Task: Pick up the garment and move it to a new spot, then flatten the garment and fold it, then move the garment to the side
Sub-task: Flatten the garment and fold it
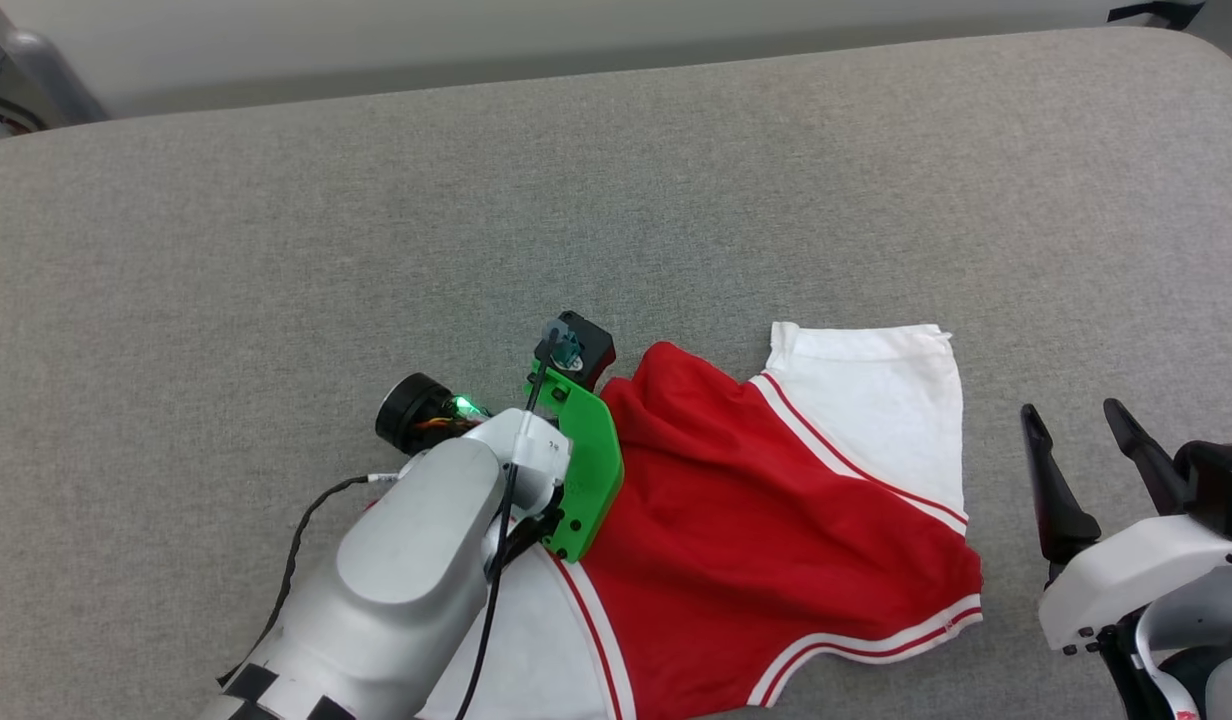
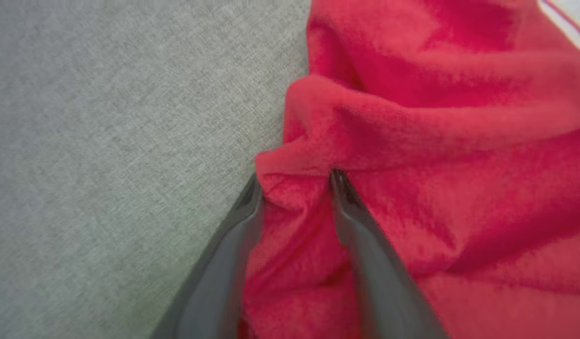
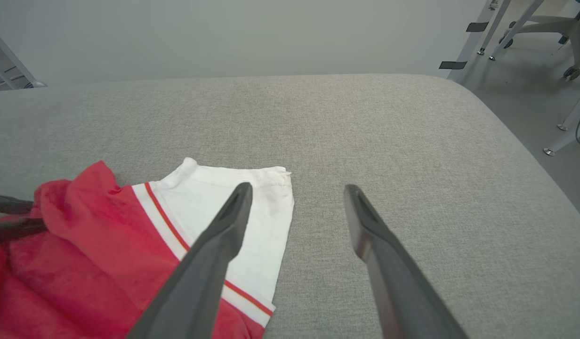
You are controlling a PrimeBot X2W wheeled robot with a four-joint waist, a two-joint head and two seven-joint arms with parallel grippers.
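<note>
Rumpled garment [image 1: 776, 500] lies at the grey cushion's [image 1: 616, 200] five o'clock. Left gripper [image 2: 295, 178] straddles a red fold, grip uncertain; right gripper [image 1: 1073, 410] gapes wide. Lifting, flattening and folding all lie ahead.

A grey cloth-covered bed [image 1: 676, 180] with rounded corners carries the garment [image 1: 776, 500], red and white, lying rumpled and partly spread.
</note>
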